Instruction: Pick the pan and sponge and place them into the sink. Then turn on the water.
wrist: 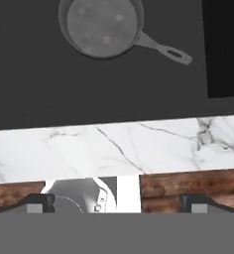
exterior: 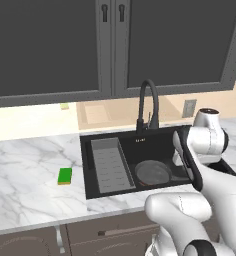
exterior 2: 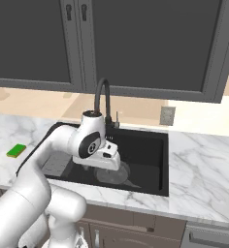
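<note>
The marble counter (exterior: pixel 30 170) carries the black sink (exterior: pixel 162 140) along its back-centre, with the grey ribbed tray (exterior: pixel 109 165) filling the basin's left end and the gooseneck faucet (exterior: pixel 147 102) rising at its back edge. The pan (exterior: pixel 152 172) already lies on the sink floor, right of the tray, toward the front wall. The sponge (exterior: pixel 65 176) sits on the counter left of the sink, well apart from its rim, about midway between the counter's front and back edges.

The gripper (wrist: pixel 116 203) hangs above the sink's front rim with its jaws spread wide and nothing between them.

The sponge is judged the next pick. The arm should swing left across the counter, come straight down over the block, align the fingers across its short sides, and close gently, since a sponge likely squashes.

The hand view shows the pan's handle (wrist: pixel 163 48), which the left base view seems to hide behind the arm. Both base views show the sponge.
</note>
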